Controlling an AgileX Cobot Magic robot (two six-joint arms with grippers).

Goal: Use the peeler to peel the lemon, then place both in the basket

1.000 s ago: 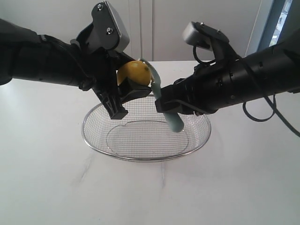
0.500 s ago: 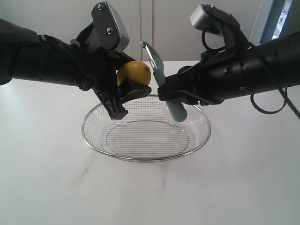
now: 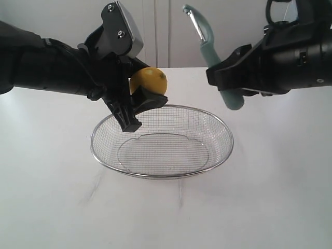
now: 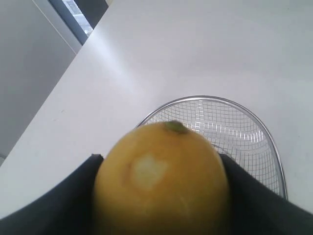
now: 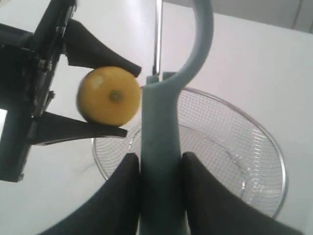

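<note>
My left gripper (image 3: 143, 92) is shut on the yellow lemon (image 3: 148, 81), holding it above the far left rim of the wire basket (image 3: 162, 174). The lemon (image 4: 161, 181) fills the left wrist view and shows a pale scraped patch. The lemon (image 5: 108, 96) also appears in the right wrist view between the left fingers. My right gripper (image 3: 228, 78) is shut on the pale teal peeler (image 3: 218, 57), held upright at the upper right, its blade head up and clear of the lemon. In the right wrist view the peeler handle (image 5: 161, 147) sits clamped between both fingers, over the basket (image 5: 259, 161).
The basket (image 4: 274, 156) stands on a white table (image 3: 62, 197). White cabinet doors rise behind the table.
My right gripper has lifted the peeler up and to the right, away from the lemon. The left gripper and the lemon have stayed still.
</note>
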